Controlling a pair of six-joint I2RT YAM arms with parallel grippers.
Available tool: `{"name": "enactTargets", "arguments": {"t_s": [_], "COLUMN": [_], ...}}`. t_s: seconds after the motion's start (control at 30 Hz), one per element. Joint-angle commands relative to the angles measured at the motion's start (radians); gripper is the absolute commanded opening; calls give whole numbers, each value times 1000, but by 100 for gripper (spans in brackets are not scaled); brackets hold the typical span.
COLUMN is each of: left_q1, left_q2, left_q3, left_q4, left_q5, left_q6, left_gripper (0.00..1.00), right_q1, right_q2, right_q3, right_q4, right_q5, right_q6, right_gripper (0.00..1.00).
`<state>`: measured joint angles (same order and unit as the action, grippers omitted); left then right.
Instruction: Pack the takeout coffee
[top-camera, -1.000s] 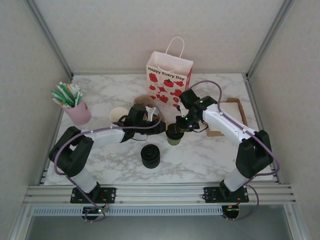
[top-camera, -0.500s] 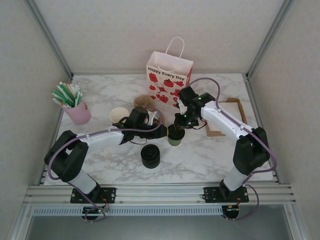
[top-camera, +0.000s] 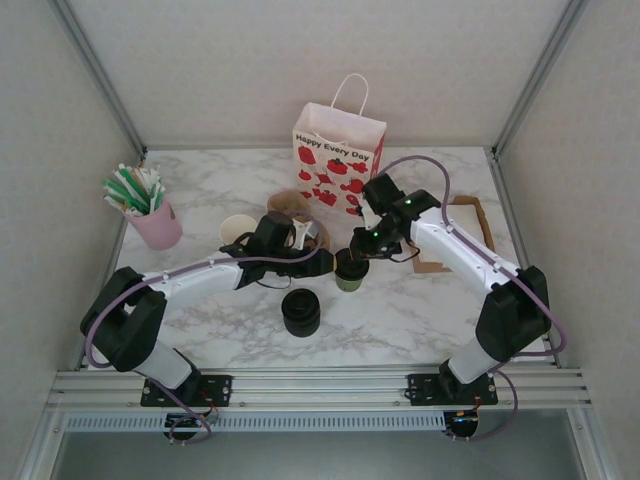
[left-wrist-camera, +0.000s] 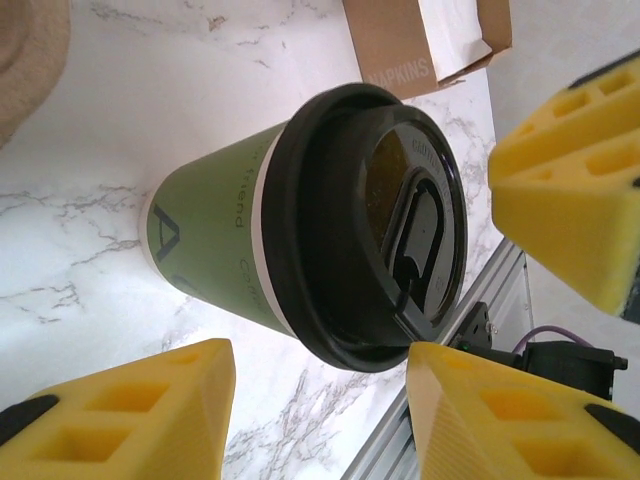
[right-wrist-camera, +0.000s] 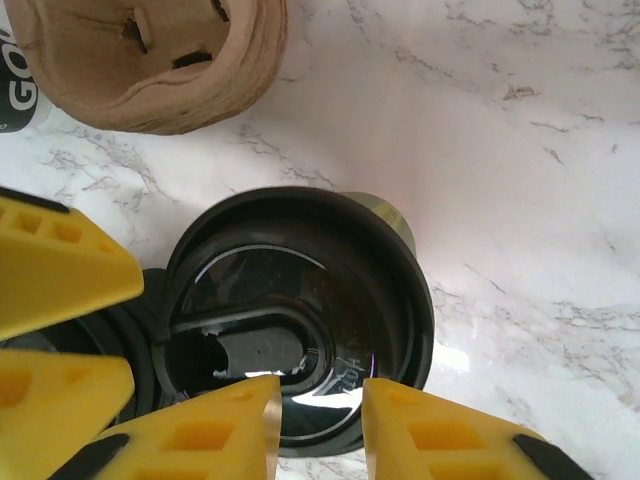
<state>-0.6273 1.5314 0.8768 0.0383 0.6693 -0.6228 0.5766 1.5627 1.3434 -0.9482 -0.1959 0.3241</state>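
Note:
The takeout coffee (top-camera: 348, 271), a green paper cup (left-wrist-camera: 215, 250) with a black lid (right-wrist-camera: 300, 310), stands upright on the marble table near the middle. My left gripper (top-camera: 326, 263) reaches it from the left. Its jaws (left-wrist-camera: 320, 400) are part open beside the cup's lid, one yellow fingertip (left-wrist-camera: 450, 375) close by the lid's rim, the other finger (left-wrist-camera: 150, 400) apart from the cup. My right gripper (top-camera: 358, 248) hangs just over the lid from the right. Its fingers (right-wrist-camera: 318, 420) stand a little apart with nothing between them.
A paper bag (top-camera: 338, 160) printed with red fruit stands open behind the cup. A black stack of lids (top-camera: 301, 311) sits in front, white-rimmed cups (top-camera: 238, 230) and a brown cup carrier (right-wrist-camera: 150, 50) to the left, a napkin box (top-camera: 450, 240) to the right, a pink straw holder (top-camera: 152, 220) at far left.
My left gripper's jaws have widened beside the cup's lid. The right gripper's fingers have parted slightly above the lid. The cup has stayed in place.

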Motion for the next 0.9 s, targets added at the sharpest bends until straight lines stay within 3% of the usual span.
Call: {"name": "enactTargets", "arguments": {"t_s": [0.0, 0.1, 0.33, 0.57, 0.87], "left_q1": [31, 46, 47, 46, 20], "left_q2": [-2, 27, 112, 152, 125], "left_q3": [44, 70, 124, 100, 29], "left_q4": [-23, -24, -38, -12, 29], "left_q5": [15, 29, 44, 49, 49], "left_q6": [39, 52, 84, 83, 54], "left_gripper": [46, 42, 36, 25, 20], "right_q1": [6, 12, 16, 16, 13], "right_q2": [-32, -33, -2, 35, 77], "right_q3": [-43, -62, -74, -72, -52], "right_q4": [31, 48, 53, 33, 31], "right_q5": [-49, -61, -57, -16, 15], "right_q6": [26, 36, 39, 32, 24], "right_gripper": [21, 12, 7, 7, 7]}}
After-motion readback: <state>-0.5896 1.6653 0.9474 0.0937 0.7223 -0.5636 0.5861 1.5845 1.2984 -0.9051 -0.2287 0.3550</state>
